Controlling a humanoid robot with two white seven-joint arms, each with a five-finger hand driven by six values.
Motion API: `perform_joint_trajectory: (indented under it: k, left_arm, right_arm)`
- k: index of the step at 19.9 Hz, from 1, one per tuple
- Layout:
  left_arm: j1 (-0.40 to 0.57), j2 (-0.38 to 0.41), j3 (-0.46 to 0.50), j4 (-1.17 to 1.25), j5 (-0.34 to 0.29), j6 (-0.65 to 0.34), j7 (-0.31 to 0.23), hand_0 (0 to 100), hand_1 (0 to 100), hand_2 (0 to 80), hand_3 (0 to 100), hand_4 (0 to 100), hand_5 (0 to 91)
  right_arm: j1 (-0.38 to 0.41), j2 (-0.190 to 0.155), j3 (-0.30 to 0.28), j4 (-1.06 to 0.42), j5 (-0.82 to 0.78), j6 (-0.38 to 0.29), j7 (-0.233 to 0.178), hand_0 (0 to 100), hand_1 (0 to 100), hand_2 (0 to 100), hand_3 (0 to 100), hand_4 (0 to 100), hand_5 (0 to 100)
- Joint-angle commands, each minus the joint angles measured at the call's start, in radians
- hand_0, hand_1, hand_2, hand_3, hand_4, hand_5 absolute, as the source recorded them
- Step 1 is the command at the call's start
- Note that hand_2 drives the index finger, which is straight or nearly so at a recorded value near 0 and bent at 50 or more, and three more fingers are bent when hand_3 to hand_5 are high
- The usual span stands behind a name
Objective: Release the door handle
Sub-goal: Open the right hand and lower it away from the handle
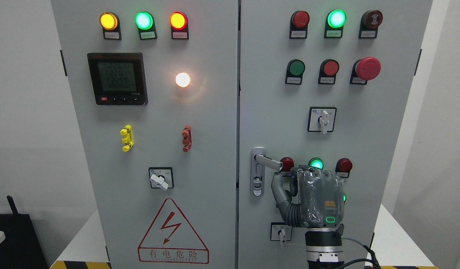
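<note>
The right hand (319,198) sits just below and right of the door handle (267,161), its fingers (276,184) curled closed. The handle juts from the right door's (387,149) left edge. The left door's warning triangle (172,233) reads "有电危险".

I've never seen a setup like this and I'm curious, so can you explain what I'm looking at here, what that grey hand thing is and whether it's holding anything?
This single picture comes from a camera on a humanoid robot's head, facing a grey metal two-door electrical cabinet. The grey jointed robot hand is the robot's right one, its arm rising from the bottom edge right of the middle. Its fingers are curled just right of the silver lever door handle on the right door; the thumb reaches up to the lever's tip. It looks to be touching the lever's tip at most, not gripping it, though the fingertips are hard to see. The left hand is out of view. The doors carry coloured indicator lamps, a black digital meter, rotary switches, a red mushroom stop button and a lightning warning triangle.
</note>
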Motion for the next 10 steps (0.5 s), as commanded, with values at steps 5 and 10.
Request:
perform_joint_trajectory:
  k: [5, 10]
  left_arm:
    - [0.0, 0.0, -0.012, -0.015, 0.0, 0.0, 0.0, 12, 39, 0.0, 0, 0, 0.0]
    - [0.0, 0.0, -0.012, -0.015, 0.0, 0.0, 0.0, 12, 39, 0.0, 0, 0, 0.0]
  right_arm:
    - [0.158, -0.006, -0.015, -0.093, -0.002, -0.048, -0.082, 61, 37, 99, 100, 100, 97]
    - [0.278, -0.001, -0.051, -0.185, -0.002, -0.103, -0.097, 60, 33, 61, 96, 82, 85]
